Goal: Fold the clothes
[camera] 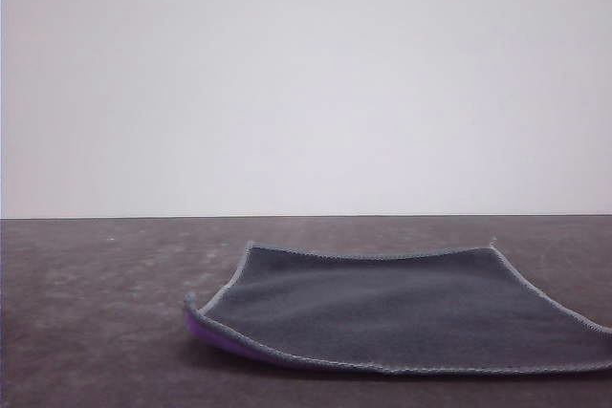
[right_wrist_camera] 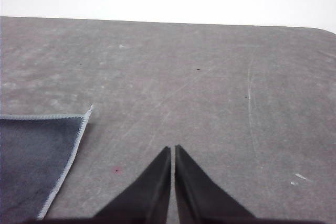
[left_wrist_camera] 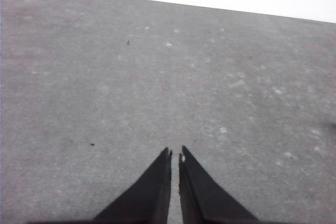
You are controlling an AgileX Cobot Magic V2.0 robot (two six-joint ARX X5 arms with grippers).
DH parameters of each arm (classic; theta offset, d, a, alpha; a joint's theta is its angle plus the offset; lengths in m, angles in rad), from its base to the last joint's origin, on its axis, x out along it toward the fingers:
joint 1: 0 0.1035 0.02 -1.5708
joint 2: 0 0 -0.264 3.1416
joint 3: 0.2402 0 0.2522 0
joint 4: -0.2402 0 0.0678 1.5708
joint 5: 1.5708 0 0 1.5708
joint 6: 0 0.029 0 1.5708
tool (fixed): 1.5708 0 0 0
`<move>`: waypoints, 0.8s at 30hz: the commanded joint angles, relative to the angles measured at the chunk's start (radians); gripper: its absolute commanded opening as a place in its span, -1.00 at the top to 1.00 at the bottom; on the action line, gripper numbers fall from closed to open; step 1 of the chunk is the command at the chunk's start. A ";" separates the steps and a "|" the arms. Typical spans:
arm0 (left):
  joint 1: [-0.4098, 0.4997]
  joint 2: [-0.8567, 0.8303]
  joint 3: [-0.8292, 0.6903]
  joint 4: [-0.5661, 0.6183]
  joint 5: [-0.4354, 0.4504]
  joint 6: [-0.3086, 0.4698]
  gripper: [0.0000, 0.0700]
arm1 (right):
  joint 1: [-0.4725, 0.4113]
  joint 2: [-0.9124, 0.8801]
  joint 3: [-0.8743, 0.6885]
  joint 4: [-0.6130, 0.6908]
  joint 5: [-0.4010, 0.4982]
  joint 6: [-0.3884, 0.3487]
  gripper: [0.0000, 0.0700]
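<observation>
Low front camera and right wrist camera share the cloth (camera: 402,308), seemingly close.

No readable text or markings

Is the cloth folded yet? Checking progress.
No, the cloth lies spread open, grey face up, one corner lifted showing purple.

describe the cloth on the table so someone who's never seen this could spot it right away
On the dark grey table, look toward the near right part in the front view. A square dark grey cloth lies there spread out. Its pale stitched edging and the purple underside showing at its lifted near-left corner set it apart from the bare tabletop.
</observation>
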 commanded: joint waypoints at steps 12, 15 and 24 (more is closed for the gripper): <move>-0.001 0.000 -0.019 0.008 -0.003 -0.010 0.95 | 0.002 -0.002 -0.005 0.016 -0.003 0.014 0.97; -0.001 0.000 -0.019 0.020 -0.003 -0.018 0.95 | 0.002 -0.002 -0.005 0.016 -0.003 0.026 0.97; -0.001 0.022 0.054 0.033 -0.003 -0.133 0.97 | 0.004 0.001 0.052 0.015 -0.019 0.159 0.99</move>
